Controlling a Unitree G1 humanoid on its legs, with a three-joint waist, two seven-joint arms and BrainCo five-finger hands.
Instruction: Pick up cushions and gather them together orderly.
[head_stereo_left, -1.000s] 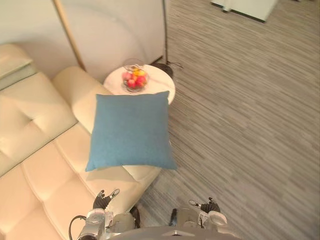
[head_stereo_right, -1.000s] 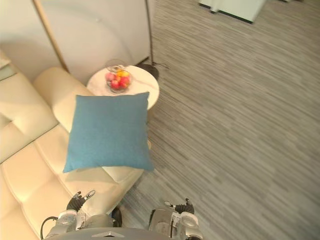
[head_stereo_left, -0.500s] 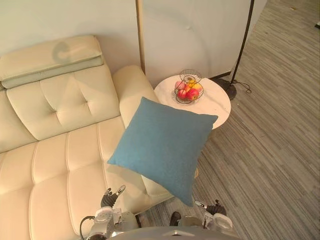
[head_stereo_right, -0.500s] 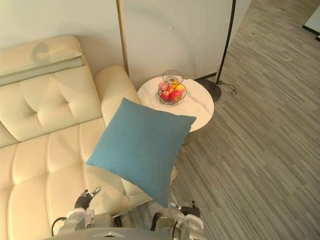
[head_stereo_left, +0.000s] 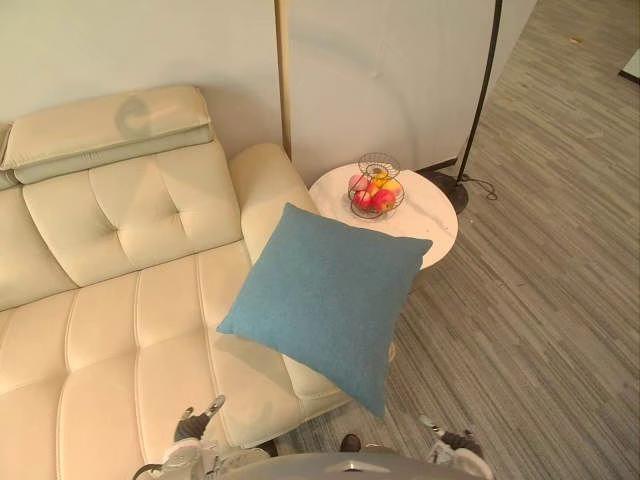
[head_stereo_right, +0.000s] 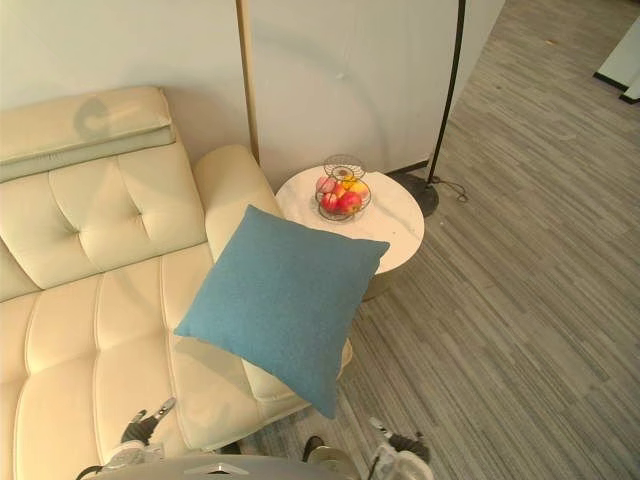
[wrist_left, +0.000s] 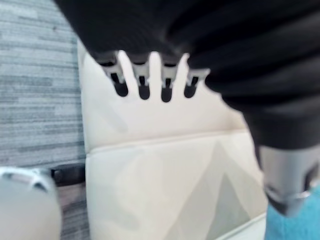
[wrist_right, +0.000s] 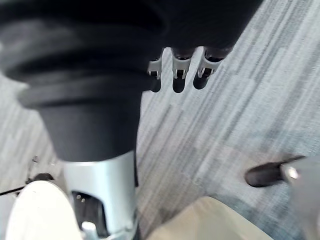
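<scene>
The head views take in the whole scene. A blue cushion (head_stereo_left: 325, 298) lies corner-up on the end of a cream sofa (head_stereo_left: 120, 300), below the sofa's arm. Its lowest corner hangs past the seat's front edge over the grey floor (head_stereo_left: 540, 300). At 1 o'clock from the cushion stands a round white tabletop (head_stereo_left: 425, 215); the cushion's 3 o'clock corner overlaps its near rim, and whether the two touch cannot be told. A wire basket (head_stereo_left: 377, 190) of red and yellow fruit sits on the far part of the tabletop, and beyond it, at 1 o'clock again, rises a floor lamp (head_stereo_left: 484, 90).

The left hand (head_stereo_left: 195, 428) shows at 7 o'clock from the cushion, low in front of the seat. The right hand (head_stereo_left: 455, 443) shows at 5 o'clock, over the floor. Both are well apart from the cushion.

The wrist views add what the head views leave too small to read. In the left wrist view, the left hand's fingers (wrist_left: 142, 82) run out straight in a row with gaps between them. They are unclenched and hold nothing, with the sofa seat past them and an edge of the cushion in one corner. In the right wrist view, the right hand's fingers (wrist_right: 176, 65) are likewise straight and empty above the striped floor, with a corner of the sofa just showing.
</scene>
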